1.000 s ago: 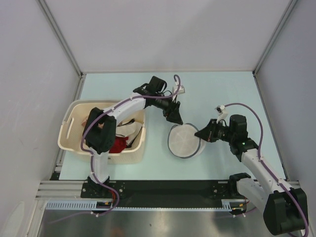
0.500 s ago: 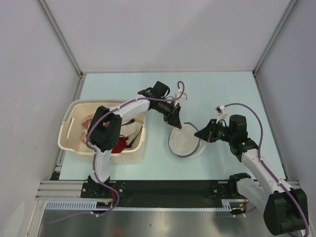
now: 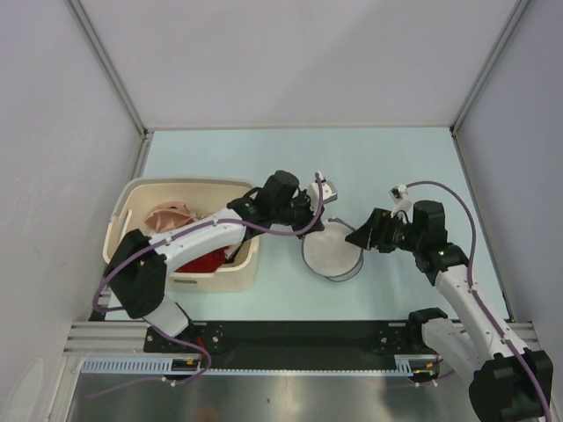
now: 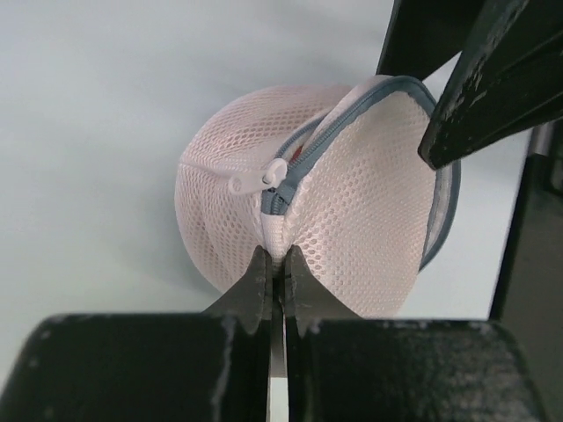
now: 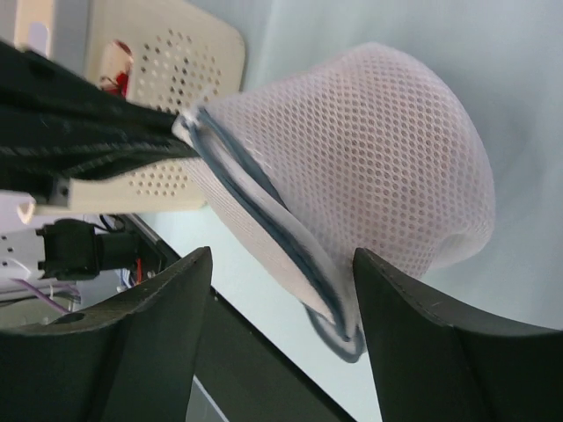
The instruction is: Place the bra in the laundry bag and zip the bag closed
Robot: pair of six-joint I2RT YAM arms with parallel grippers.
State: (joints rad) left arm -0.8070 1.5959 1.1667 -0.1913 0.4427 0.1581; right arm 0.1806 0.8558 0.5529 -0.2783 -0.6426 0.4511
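Left gripper (image 4: 274,261) is fully closed, pinching the round white translucent mesh laundry bag (image 4: 361,207) at its grey zip edge just below the white zip pull (image 4: 255,179). The bag is domed, is held tilted above the pale blue table (image 3: 396,167), and the zip gapes past the pull. Right gripper (image 5: 281,255) is wide open, fingers straddling the bag's far rim and gripping nothing. The shiny salmon-pink satin cloth (image 3: 170,216) lies crumpled in the cream perforated plastic basket (image 3: 189,183) beside a bright red garment (image 3: 204,261), well apart from both grippers.

On your left you have a cream perforated plastic rectangular basket (image 3: 215,280), bright red garment (image 3: 207,261) bunched inside it, pale mint tabletop (image 3: 396,167) underneath
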